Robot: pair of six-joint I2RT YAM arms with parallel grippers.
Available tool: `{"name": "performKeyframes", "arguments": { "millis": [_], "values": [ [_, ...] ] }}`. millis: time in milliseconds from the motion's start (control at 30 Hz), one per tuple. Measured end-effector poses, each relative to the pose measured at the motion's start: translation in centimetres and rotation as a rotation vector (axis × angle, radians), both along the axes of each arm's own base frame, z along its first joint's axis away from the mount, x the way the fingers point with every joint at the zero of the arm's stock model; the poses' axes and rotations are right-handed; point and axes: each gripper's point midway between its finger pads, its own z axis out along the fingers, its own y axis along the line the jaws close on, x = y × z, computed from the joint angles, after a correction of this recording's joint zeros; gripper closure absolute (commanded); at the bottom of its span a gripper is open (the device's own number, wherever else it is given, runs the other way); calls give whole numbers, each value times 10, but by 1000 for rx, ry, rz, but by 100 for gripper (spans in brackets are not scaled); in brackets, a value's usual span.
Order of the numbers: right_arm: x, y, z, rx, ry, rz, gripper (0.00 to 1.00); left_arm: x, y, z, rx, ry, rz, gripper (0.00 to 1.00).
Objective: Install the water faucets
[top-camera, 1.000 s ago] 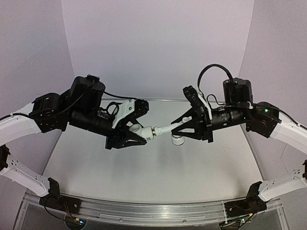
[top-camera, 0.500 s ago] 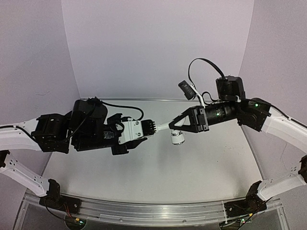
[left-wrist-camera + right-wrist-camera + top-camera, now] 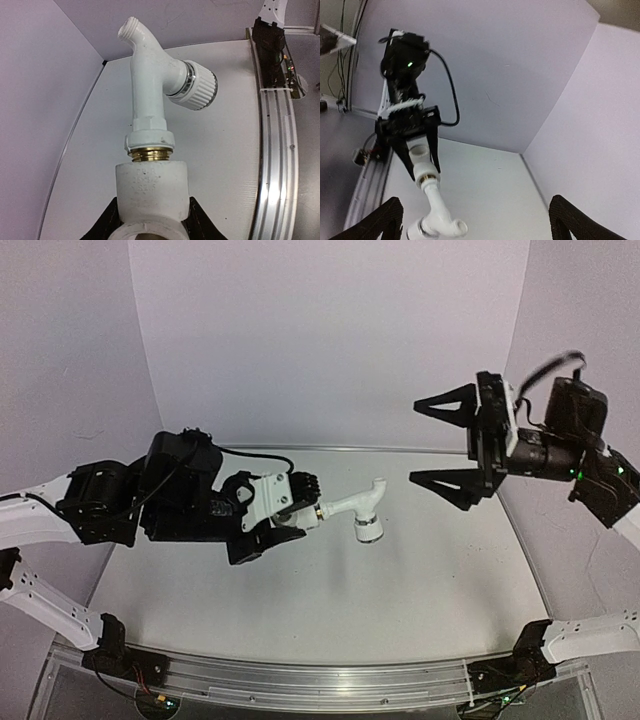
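My left gripper [image 3: 290, 512] is shut on the short white cylindrical fitting [image 3: 150, 192] and holds it above the table. The white tap [image 3: 362, 507] sticks out of the fitting to the right, its brass thread [image 3: 150, 153] partly inside, bent spout up and ribbed knob [image 3: 200, 89] down toward the table. In the right wrist view the fitting [image 3: 422, 160] shows between the left fingers and the tap beyond their tips. My right gripper [image 3: 450, 445] is wide open and empty, raised to the right of the tap and apart from it.
The white table [image 3: 300, 610] has purple walls behind and at both sides. An aluminium rail [image 3: 330, 680] runs along the near edge with the arm bases on it. A black cable [image 3: 255, 452] loops over the left wrist.
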Motion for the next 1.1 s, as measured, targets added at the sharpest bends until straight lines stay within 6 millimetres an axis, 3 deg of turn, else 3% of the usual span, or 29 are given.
{"name": "performKeyframes", "arguments": {
  "millis": [67, 233, 333, 467, 633, 900, 1100],
  "values": [
    [-11, -14, -4, -26, -224, -1, 2, -3, 1, 10, -37, 63, -11, 100],
    [-23, -27, -45, -149, -645, 26, 2, -8, 4, 34, -127, 208, -48, 100],
    [-21, -24, -72, -230, -800, 58, 2, -12, 4, 45, -171, 292, -81, 100],
    [-14, -18, -91, -287, -948, 84, 2, -20, 4, 52, -198, 380, -123, 100],
    [-13, -7, -90, -277, -1040, 99, 2, -32, -4, 53, -185, 477, -175, 100],
    [-30, 9, -79, -203, -1114, 136, 2, -34, -19, 33, -142, 586, -185, 100],
    [-40, 19, -75, -162, -1098, 158, 24, -34, -25, 24, -123, 613, -183, 100]
  ]
}}
